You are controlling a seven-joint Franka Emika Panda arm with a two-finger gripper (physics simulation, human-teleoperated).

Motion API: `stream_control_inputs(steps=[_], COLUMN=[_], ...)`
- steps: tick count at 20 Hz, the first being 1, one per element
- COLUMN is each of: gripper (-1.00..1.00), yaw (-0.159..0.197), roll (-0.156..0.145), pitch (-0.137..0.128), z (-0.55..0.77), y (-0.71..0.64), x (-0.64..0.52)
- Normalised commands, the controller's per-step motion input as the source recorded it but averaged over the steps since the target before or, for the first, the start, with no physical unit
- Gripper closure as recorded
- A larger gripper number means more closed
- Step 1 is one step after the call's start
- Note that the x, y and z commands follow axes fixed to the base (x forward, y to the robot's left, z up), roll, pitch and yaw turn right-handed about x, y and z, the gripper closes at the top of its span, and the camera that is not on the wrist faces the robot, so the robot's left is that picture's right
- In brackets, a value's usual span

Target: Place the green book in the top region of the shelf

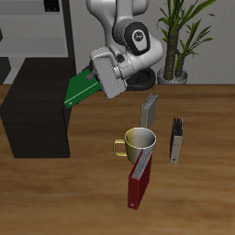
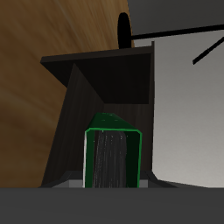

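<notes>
Exterior view: the gripper (image 1: 101,75) is clamped on the green book (image 1: 81,89), carrying it tilted in the air just beside the upper edge of the shelf (image 1: 37,106), with the book's lower corner near the shelf's flat top. Risk, as a judgement: if the tilt is kept while lowering, that corner could catch the shelf edge and twist the book in the grasp. A release made short of the top could let the book fall beside the shelf. A finger shows beside the gripper body, against the book, and the grasp is inferred from the book hanging clear of any support. Away from the shelf stand a mug (image 1: 138,143), a red book (image 1: 139,182) and two grey books (image 1: 150,112), all well apart from the carried book.

Wrist view: the green book (image 2: 112,157) fills the near field, page edges showing, with the shelf (image 2: 105,79) beyond it. The finger ends show on either side of the book, low in the view. Whether the book already overlaps the shelf top cannot be told.
</notes>
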Motion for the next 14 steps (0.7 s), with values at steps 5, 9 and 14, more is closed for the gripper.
stream_control_inputs(steps=[5,9,14], gripper=[1.0,1.0,1.0], yaw=[0.021,0.02,0.018], roll=[0.003,0.008,-0.021], pitch=[0.015,0.047,0.032], z=[-0.15,-0.18,-0.15], y=[-0.06,-0.08,-0.17], x=[0.09,0.1,0.06])
